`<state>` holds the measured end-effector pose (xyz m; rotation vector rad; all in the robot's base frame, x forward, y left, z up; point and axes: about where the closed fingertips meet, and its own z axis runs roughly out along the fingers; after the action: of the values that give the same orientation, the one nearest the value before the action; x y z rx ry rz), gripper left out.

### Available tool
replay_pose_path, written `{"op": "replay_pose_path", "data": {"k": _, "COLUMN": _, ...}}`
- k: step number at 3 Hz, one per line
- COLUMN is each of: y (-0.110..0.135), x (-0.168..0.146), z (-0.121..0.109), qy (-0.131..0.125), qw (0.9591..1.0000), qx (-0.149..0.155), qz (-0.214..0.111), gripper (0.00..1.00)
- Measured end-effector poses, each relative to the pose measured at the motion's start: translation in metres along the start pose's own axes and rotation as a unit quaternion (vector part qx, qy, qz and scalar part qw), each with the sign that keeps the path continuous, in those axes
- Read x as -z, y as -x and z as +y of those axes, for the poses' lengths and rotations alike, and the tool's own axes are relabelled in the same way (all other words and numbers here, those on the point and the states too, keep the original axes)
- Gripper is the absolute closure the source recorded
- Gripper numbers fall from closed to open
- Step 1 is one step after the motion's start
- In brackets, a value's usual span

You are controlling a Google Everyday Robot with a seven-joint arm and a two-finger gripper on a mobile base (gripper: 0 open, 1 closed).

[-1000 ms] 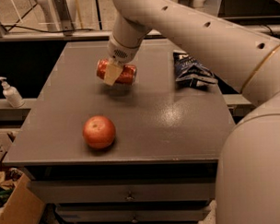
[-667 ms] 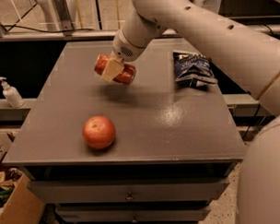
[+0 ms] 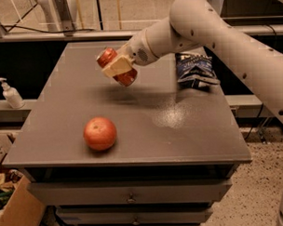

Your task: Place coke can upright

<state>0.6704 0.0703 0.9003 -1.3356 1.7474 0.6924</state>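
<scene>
The coke can [image 3: 125, 77], red with a silver end, is held tilted in the air above the far middle of the grey table [image 3: 179, 132]. My gripper [image 3: 116, 67] is shut on it, its pale fingers [image 3: 115, 68] across the can's middle. The white arm reaches in from the upper right. The can's shadow falls on the table below it.
A round orange-red apple [image 3: 100, 133] sits near the table's front left. A dark blue snack bag [image 3: 194, 70] lies at the far right edge. A white soap bottle [image 3: 11, 93] stands on a ledge to the left. Drawers are below the tabletop.
The gripper has raised the held can a little higher and tilted it. The arm has swung up and back to the right. The apple and bag have not moved.
</scene>
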Motion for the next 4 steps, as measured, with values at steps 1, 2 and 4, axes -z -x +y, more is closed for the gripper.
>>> {"op": "replay_pose_path", "data": {"k": 1, "y": 0.005, "x": 0.003, "z": 0.004, "qy": 0.005, "qw": 0.9999, "qx": -0.006, "qz": -0.014, "gripper": 1.0}}
{"op": "replay_pose_path", "data": {"k": 2, "y": 0.004, "x": 0.002, "z": 0.004, "qy": 0.005, "qw": 0.9999, "qx": -0.005, "qz": -0.013, "gripper": 1.0}}
{"op": "replay_pose_path", "data": {"k": 4, "y": 0.0, "x": -0.013, "z": 0.004, "qy": 0.02, "qw": 0.9927, "qx": -0.041, "qz": -0.112, "gripper": 1.0}}
